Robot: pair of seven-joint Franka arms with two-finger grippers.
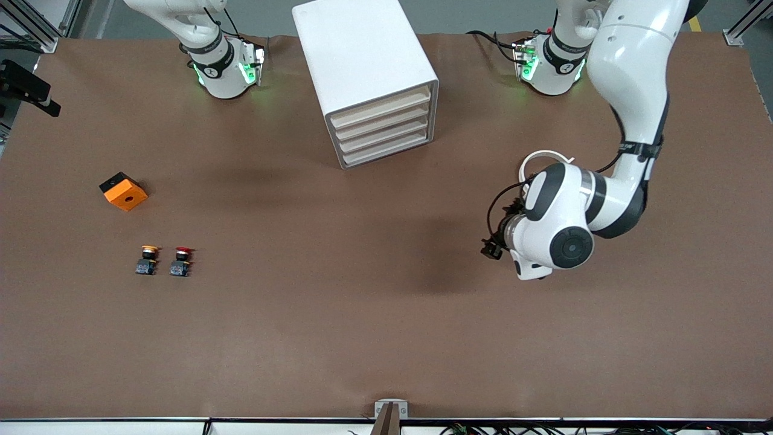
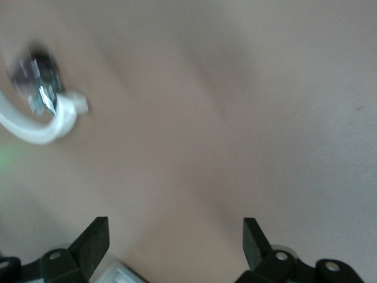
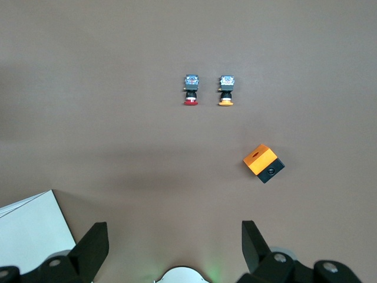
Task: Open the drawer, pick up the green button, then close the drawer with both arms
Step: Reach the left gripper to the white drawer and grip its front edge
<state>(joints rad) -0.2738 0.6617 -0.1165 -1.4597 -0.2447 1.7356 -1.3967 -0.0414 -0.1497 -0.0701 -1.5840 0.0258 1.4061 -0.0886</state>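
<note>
The white cabinet [image 1: 362, 48] stands between the two arm bases, and all four drawers are shut. The drawer [image 1: 389, 151] is the lowest cream front. The button is hidden. My left arm's wrist [image 1: 558, 223] hangs over bare table toward the left arm's end, nearer to the front camera than the cabinet. In the left wrist view the left gripper [image 2: 175, 236] is open with only table between its fingers. High over the table, the right gripper [image 3: 174, 239] is open and empty, beside a corner of the cabinet [image 3: 29, 236].
Toward the right arm's end lie a yellow-capped button [image 1: 148, 258] [image 3: 226, 90] and a red-capped one [image 1: 181, 260] [image 3: 191, 90], side by side. An orange and black box [image 1: 124, 191] [image 3: 264, 163] sits farther from the front camera than they do. A white cable loop [image 2: 41, 132] shows by the left wrist.
</note>
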